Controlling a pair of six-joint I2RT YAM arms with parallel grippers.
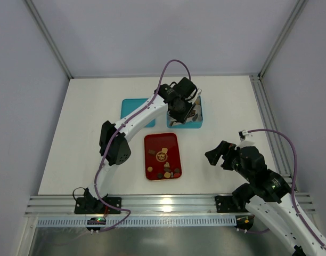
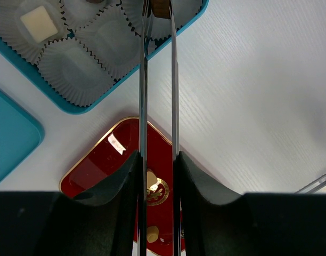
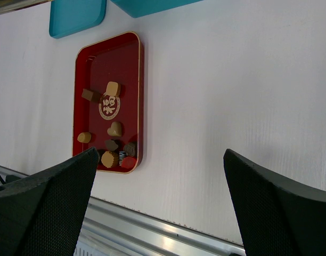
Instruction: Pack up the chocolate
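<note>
Several small chocolates (image 1: 164, 169) lie in the red tray (image 1: 152, 144); the right wrist view shows them too (image 3: 114, 129). My left gripper (image 1: 187, 109) is over the teal box (image 1: 192, 124). Its long thin metal fingers (image 2: 143, 80) are opening around a brown chocolate piece (image 2: 161, 7) above the box's paper cups (image 2: 72, 69). One cup holds a cream square chocolate (image 2: 39, 22). My right gripper (image 1: 216, 154) is open and empty, above bare table to the right of the red tray (image 3: 86, 69).
A teal lid (image 1: 132, 106) lies left of the box. An aluminium rail (image 1: 168, 202) runs along the near table edge. Frame posts and grey walls enclose the table's back and sides.
</note>
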